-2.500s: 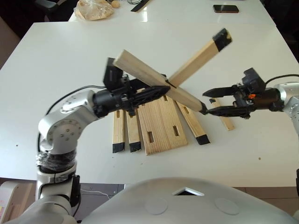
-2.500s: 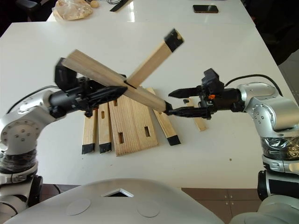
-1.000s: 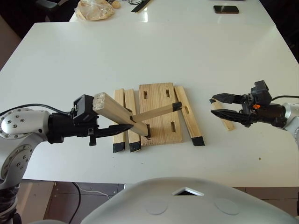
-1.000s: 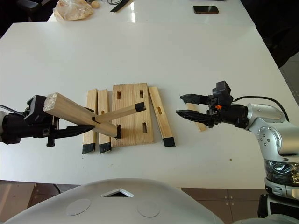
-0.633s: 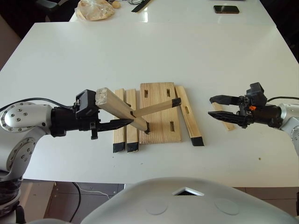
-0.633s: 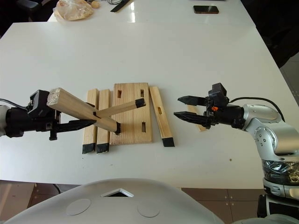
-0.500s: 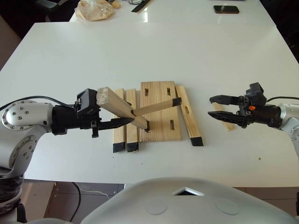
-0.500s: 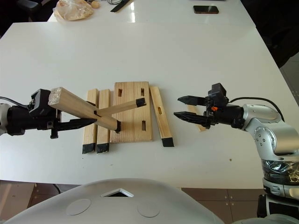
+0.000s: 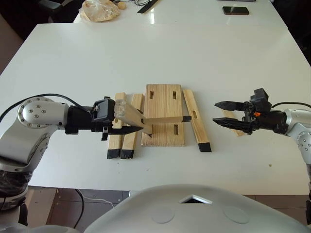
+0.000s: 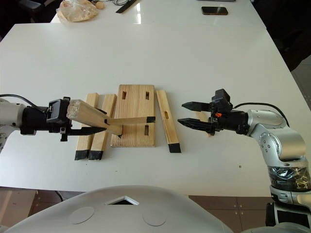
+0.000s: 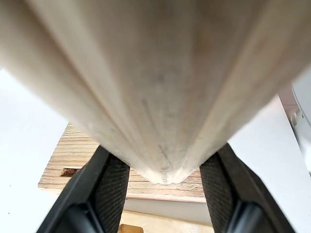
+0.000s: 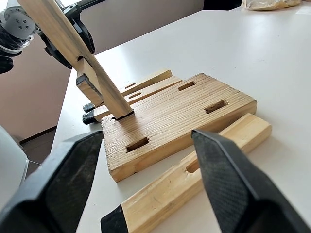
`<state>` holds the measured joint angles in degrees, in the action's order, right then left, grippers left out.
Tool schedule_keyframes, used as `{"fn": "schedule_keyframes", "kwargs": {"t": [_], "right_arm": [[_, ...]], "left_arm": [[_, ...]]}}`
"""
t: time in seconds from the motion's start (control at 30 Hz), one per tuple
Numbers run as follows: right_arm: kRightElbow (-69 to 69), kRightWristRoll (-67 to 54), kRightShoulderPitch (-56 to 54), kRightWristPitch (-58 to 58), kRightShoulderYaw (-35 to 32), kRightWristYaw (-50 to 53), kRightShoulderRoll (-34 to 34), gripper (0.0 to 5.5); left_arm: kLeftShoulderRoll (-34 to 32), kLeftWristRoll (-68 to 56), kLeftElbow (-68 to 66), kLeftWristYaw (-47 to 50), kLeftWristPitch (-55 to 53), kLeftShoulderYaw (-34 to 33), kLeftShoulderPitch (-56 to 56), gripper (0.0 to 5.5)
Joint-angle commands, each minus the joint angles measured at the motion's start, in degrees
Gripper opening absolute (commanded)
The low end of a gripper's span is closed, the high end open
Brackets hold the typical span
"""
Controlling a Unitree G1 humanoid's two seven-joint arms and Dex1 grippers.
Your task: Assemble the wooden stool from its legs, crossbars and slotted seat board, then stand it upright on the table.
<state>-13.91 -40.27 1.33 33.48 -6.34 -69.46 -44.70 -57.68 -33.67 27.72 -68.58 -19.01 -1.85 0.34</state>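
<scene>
My left gripper (image 9: 132, 128), clamping the crossed pieces (image 9: 127, 113), has lowered their foot onto the seat board (image 9: 164, 99) ahead. I judge slotting comes next; my right gripper (image 9: 216, 112) hangs open.

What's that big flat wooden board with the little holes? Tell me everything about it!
The seat board is a flat rectangle of light, grainy wood with four small slots cut in it. It lies flat on the white table. The black-capped end of the crossed legs, held by the left gripper, rests on its near left part. A loose leg lies close beside its right edge.
</scene>
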Motion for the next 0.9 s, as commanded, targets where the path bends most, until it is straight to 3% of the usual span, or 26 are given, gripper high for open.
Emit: {"fn": "schedule_keyframes", "kwargs": {"t": [0.03, 0.23, 0.43, 0.6, 0.9], "right_arm": [[0.1, 1.1, -0.4, -1.2, 1.1, 0.3, 0.5, 3.36], [0.2, 1.2, 0.2, -1.9, 1.3, 0.4, 0.7, 3.36], [-0.9, 1.0, 3.0, -2.6, -0.2, 1.4, 0.7, 3.36], [-4.3, 0.4, 10.0, -3.4, -3.8, 3.7, 1.5, 3.36], [-10.7, -0.7, 22.0, -3.8, -9.3, 7.9, 3.4, 3.36]], "left_arm": [[3.1, 1.1, -6.0, 2.6, -5.0, 3.2, -3.9, 2.39], [3.2, 0.0, -5.3, 2.7, -7.0, 1.1, -3.4, 3.27], [1.2, -2.1, -0.5, 3.9, -9.8, -9.9, 6.7, 3.31], [2.5, -4.4, 5.1, 9.2, -18.7, -19.5, 18.1, 3.31], [7.0, -3.4, 10.6, 30.8, -36.1, -16.5, 16.6, 3.31]]}}
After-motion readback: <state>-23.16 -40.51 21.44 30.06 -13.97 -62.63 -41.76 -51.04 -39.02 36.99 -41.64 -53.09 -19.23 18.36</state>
